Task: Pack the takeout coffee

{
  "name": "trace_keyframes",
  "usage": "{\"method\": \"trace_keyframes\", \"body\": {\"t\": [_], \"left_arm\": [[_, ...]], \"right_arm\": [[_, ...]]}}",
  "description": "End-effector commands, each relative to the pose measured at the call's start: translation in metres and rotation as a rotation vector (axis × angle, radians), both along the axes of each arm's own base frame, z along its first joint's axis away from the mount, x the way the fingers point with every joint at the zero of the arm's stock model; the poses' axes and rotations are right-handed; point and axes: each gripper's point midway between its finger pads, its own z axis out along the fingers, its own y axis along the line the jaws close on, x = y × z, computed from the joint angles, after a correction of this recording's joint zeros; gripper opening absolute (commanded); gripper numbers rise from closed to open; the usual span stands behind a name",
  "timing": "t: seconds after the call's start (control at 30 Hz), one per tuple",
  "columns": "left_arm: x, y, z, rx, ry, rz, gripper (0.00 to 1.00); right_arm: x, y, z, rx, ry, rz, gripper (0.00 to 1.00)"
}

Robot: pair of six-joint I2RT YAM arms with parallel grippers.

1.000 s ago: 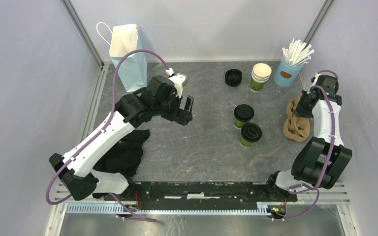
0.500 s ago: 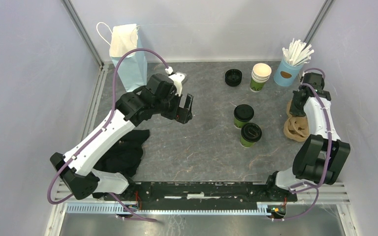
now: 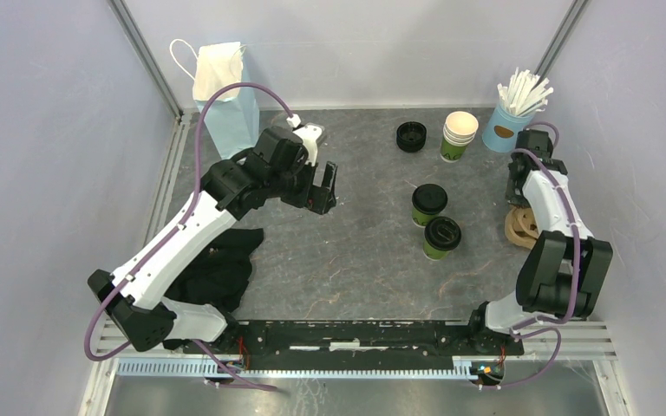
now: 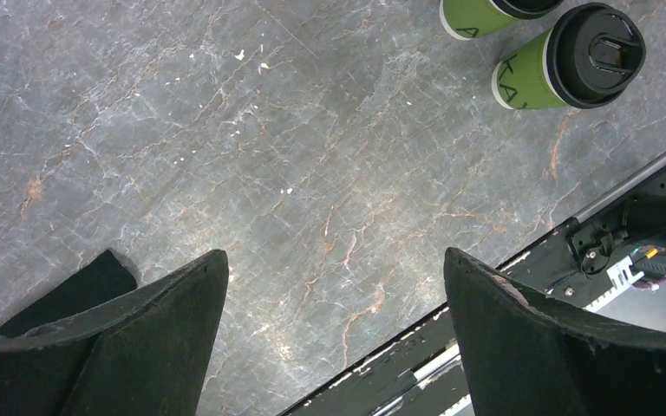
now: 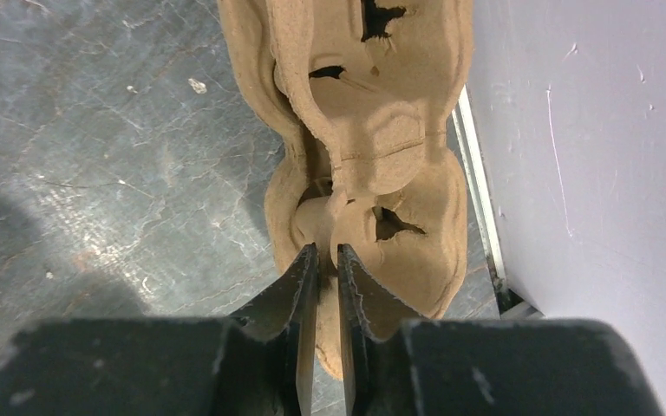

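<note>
Two takeout coffee cups with green bodies and black lids stand side by side mid-table, one behind (image 3: 429, 204) and one in front (image 3: 442, 236). They also show at the top right of the left wrist view, one whole (image 4: 572, 56) and one cut off by the edge (image 4: 486, 13). My left gripper (image 3: 323, 186) (image 4: 334, 260) is open and empty, above bare table left of the cups. My right gripper (image 3: 517, 192) (image 5: 327, 251) is shut on the near edge of a brown pulp cup carrier (image 3: 520, 227) (image 5: 373, 130) beside the right wall.
A light blue paper bag (image 3: 225, 104) stands at the back left. A stack of black lids (image 3: 411, 136), a stack of lidless cups (image 3: 460, 134) and a blue holder of white sticks (image 3: 512, 113) line the back. A black cloth (image 3: 221, 269) lies front left.
My right arm has turned and come down slightly at the carrier, which now shows less from above. My left gripper has shifted only slightly.
</note>
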Motion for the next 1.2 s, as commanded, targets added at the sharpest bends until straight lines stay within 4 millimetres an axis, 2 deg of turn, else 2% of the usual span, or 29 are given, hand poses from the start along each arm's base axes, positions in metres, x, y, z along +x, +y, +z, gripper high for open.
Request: {"method": "trace_keyframes", "body": {"t": [0.0, 0.17, 0.27, 0.43, 0.6, 0.7, 0.8, 0.87, 0.9, 0.97, 1.07, 1.17], "left_arm": [[0.007, -0.002, 0.015, -0.019, -0.044, -0.009, 0.99], [0.008, -0.001, 0.014, -0.016, -0.040, -0.010, 0.99], [0.007, -0.002, 0.014, -0.018, -0.039, -0.012, 0.99], [0.006, -0.005, 0.016, -0.036, -0.040, -0.024, 0.99], [0.003, -0.007, 0.017, -0.059, -0.039, -0.037, 0.99], [0.001, -0.004, 0.020, -0.062, -0.045, -0.027, 0.99], [0.000, -0.004, 0.023, -0.078, -0.039, -0.015, 0.99], [0.000, -0.005, 0.025, -0.092, -0.033, -0.006, 0.99], [0.000, -0.006, 0.028, -0.100, -0.033, 0.001, 0.99], [0.003, -0.006, 0.034, -0.122, -0.031, 0.024, 0.99], [0.009, -0.003, 0.051, -0.189, -0.016, 0.084, 0.99], [0.018, 0.005, 0.079, -0.281, -0.025, 0.167, 0.99]], "right_arm": [[-0.010, -0.010, -0.013, -0.065, 0.077, -0.032, 0.19], [-0.011, -0.012, -0.009, -0.114, 0.107, -0.029, 0.16], [-0.007, -0.009, 0.007, -0.143, 0.101, -0.023, 0.07], [0.000, -0.003, 0.044, -0.197, 0.054, -0.015, 0.04], [0.003, 0.000, 0.055, -0.216, 0.028, 0.027, 0.03], [0.013, 0.015, 0.064, -0.196, 0.010, 0.105, 0.00], [0.039, 0.057, 0.090, -0.132, -0.097, 0.278, 0.01], [0.057, 0.103, 0.126, -0.105, -0.206, 0.423, 0.01], [0.063, 0.121, 0.141, -0.093, -0.256, 0.482, 0.01], [0.071, 0.171, 0.171, -0.048, -0.353, 0.643, 0.01], [0.064, 0.250, 0.200, -0.017, -0.435, 0.898, 0.01], [0.042, 0.312, 0.203, -0.010, -0.449, 1.093, 0.00]]}}
